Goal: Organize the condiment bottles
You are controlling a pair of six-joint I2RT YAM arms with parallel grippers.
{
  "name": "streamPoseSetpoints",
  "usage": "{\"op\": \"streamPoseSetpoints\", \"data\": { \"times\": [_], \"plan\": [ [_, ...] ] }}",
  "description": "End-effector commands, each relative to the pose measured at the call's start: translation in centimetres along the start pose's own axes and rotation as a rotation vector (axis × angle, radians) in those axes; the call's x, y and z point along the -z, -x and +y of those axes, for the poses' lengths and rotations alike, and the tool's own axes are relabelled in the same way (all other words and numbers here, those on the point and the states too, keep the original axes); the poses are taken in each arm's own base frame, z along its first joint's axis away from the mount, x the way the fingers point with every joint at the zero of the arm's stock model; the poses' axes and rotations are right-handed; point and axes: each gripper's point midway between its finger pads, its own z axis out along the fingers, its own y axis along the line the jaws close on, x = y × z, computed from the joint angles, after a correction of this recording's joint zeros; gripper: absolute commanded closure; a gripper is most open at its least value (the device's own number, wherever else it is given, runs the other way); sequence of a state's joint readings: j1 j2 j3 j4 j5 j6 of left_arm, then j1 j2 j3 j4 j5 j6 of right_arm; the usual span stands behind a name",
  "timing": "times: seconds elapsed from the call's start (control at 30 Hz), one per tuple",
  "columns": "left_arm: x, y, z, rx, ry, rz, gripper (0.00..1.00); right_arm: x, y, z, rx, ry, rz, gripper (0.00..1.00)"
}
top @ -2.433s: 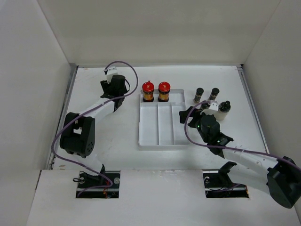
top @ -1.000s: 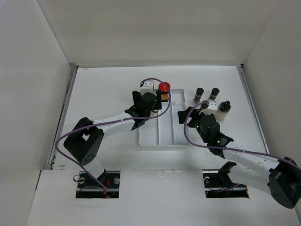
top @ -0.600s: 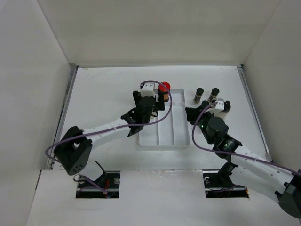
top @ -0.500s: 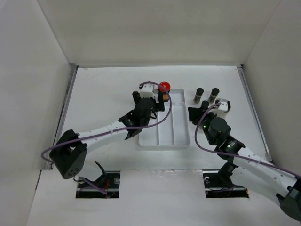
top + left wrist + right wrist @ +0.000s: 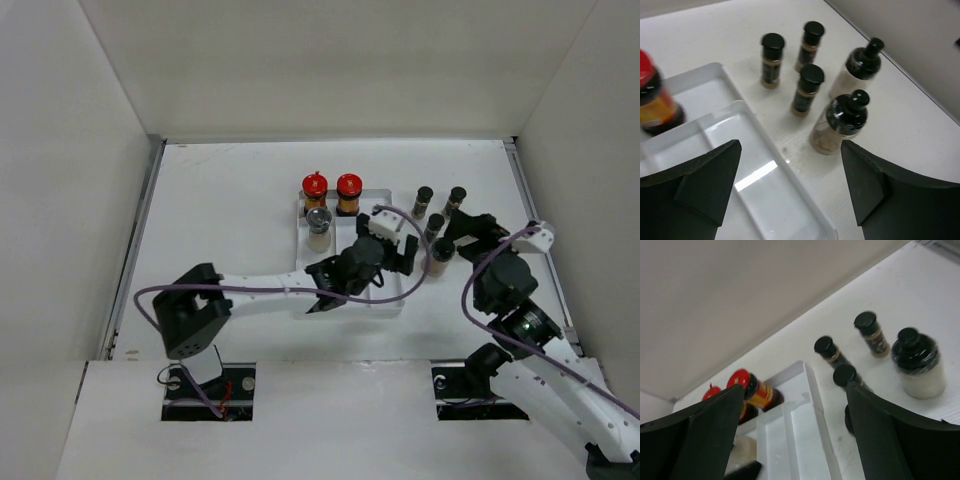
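Note:
Two red-capped condiment bottles stand in the back compartment of the white tray. A pale grey-lidded bottle stands in the tray's left compartment. Right of the tray are three slim dark bottles and two pale black-capped bottles. The left wrist view shows a second pale bottle behind the nearer one. My left gripper hangs open and empty over the tray's right edge. My right gripper is open and empty, raised near the right-hand bottles.
White walls enclose the table on three sides. The right wall's edge runs close to the bottle cluster. My left arm lies across the tray's front part.
The left gripper has left the tray's back-left corner and swung right; a pale grey-lidded bottle now stands uncovered there. The right arm has pulled back to the right.

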State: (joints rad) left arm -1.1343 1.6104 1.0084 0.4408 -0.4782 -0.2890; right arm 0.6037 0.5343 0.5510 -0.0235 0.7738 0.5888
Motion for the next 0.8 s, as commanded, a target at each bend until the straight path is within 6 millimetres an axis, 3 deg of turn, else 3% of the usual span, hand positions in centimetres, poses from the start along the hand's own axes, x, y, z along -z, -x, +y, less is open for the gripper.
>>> {"op": "streamPoseSetpoints", "data": {
  "times": [0.0, 0.17, 0.33, 0.53, 0.77],
  "plan": [
    [-2.4, 1.1, -4.7, 0.017, -0.130, -0.063, 0.18, 0.8, 5.7, -0.9, -0.088, -0.081, -0.125, 0.11],
    [-5.8, -0.9, -7.3, -0.018, -0.181, -0.036, 0.16, 1.2, 8.2, -1.5, -0.123, -0.120, -0.172, 0.11],
    [-7.7, -1.7, -8.8, -0.045, -0.206, -0.035, 0.14, 1.8, 11.2, -0.8, -0.165, -0.102, -0.227, 0.09],
    [-9.3, -4.1, -11.3, -0.081, -0.271, -0.006, 0.14, 1.6, 11.4, 0.6, -0.177, -0.047, -0.216, 0.08],
    [-11.9, -5.7, -10.2, -0.128, -0.181, 0.011, 0.18, 2.0, 11.3, 0.9, -0.186, 0.000, -0.217, 0.09]
  ]
}}
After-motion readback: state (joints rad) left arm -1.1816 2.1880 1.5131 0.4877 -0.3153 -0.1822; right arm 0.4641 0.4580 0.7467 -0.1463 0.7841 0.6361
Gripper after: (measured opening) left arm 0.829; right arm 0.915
